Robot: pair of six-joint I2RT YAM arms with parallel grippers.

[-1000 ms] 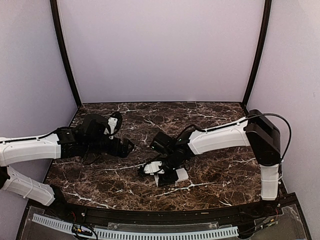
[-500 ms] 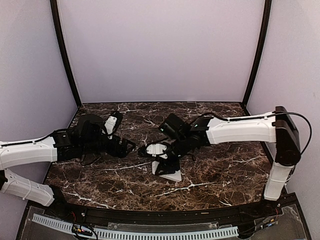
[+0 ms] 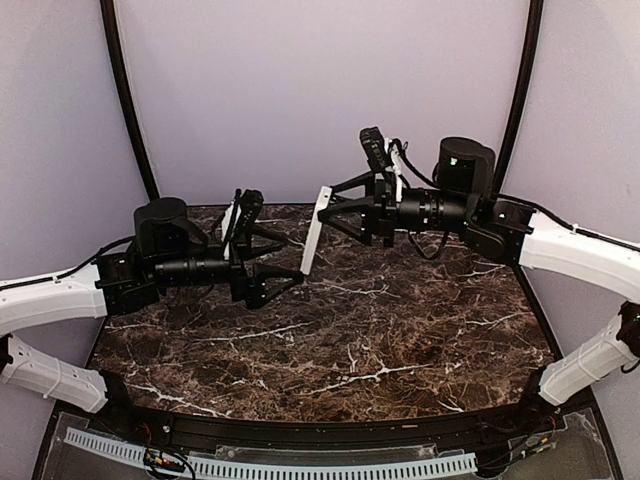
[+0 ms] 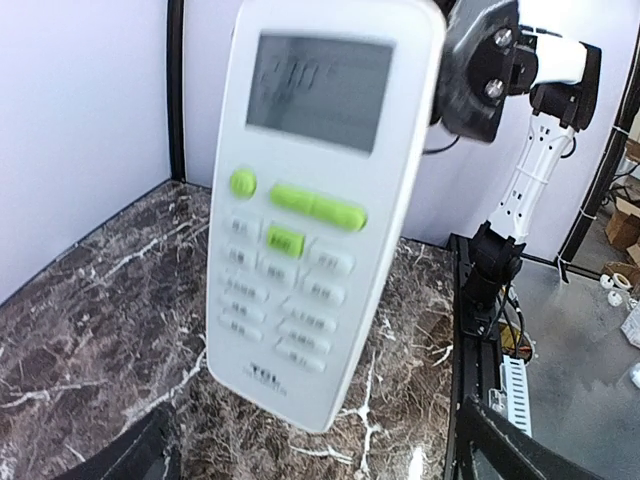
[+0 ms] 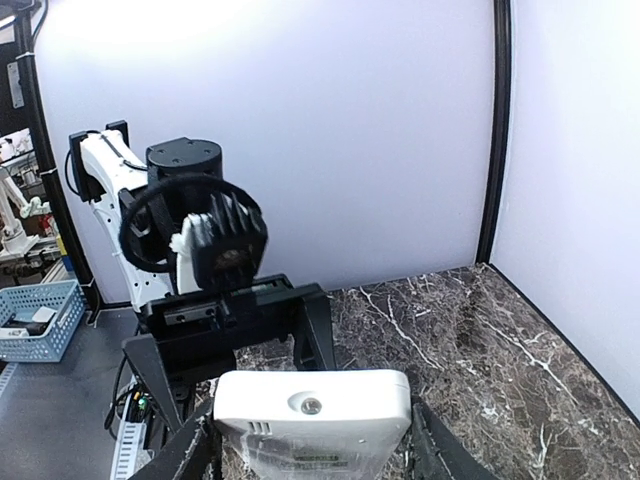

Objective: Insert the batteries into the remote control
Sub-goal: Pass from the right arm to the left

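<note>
White rectangular plastic remote control (image 3: 314, 232) dangles midair, right jaws pinching one end, left jaws wide open. Any slip in that end-only grip could drop it.

The white remote control (image 3: 313, 232), with a grey screen and green buttons, hangs nearly upright in mid-air.

The remote control (image 4: 310, 200) runs off the left wrist view at 12 o'clock; its screen digits are blurred, its key labels too small to read. The left gripper (image 4: 320, 462) shows only dark stubs at 5 and 7 o'clock. The right wrist view cuts the right gripper (image 5: 312, 458) and the remote control at 6 o'clock.
</note>
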